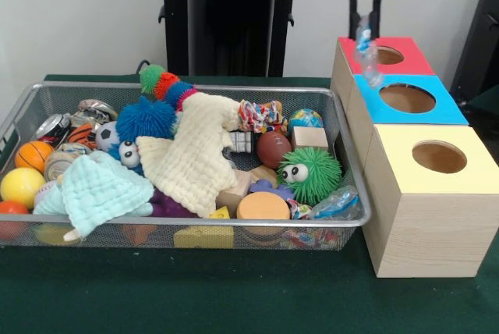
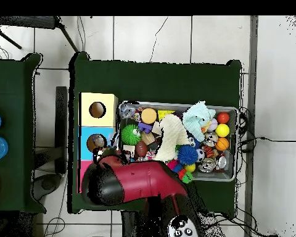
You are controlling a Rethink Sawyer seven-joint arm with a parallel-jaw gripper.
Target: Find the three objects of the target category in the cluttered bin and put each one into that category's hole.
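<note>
Nearest the front camera, the yellow-topped pale wooden box [image 1: 427, 203] stands on the dark green table [image 1: 234, 295], just beside the right end of the wide, shallow silver wire-mesh bin [image 1: 31, 94]. Inside the bin, at its near right corner, a crumpled clear plastic bottle with blue on its label [image 1: 334, 204] lies on its side against the mesh, just in front of a spiky green ball with googly eyes [image 1: 309, 174]. A pale mint cloth [image 1: 97, 191] sits at the bin's near left, and a cream knitted cloth [image 1: 196, 151] drapes across the middle over other toys. Further back along the bin's right end comes the blue-topped wooden box [image 1: 366, 119], then the red-topped wooden box [image 1: 341, 69], whose round hole [image 1: 388, 55] lies open in its top. Over the blue box's left part, the black gripper [image 1: 365, 33] reaches down from the red arm [image 2: 144, 182] with its fingers closed on a small wrinkly clear water bottle with a blue-and-white label [image 1: 367, 57]. That bottle hangs upright, slightly tilted, just to the left of the blue box's hole, its lower end reaching down over the blue top's edge.
</note>
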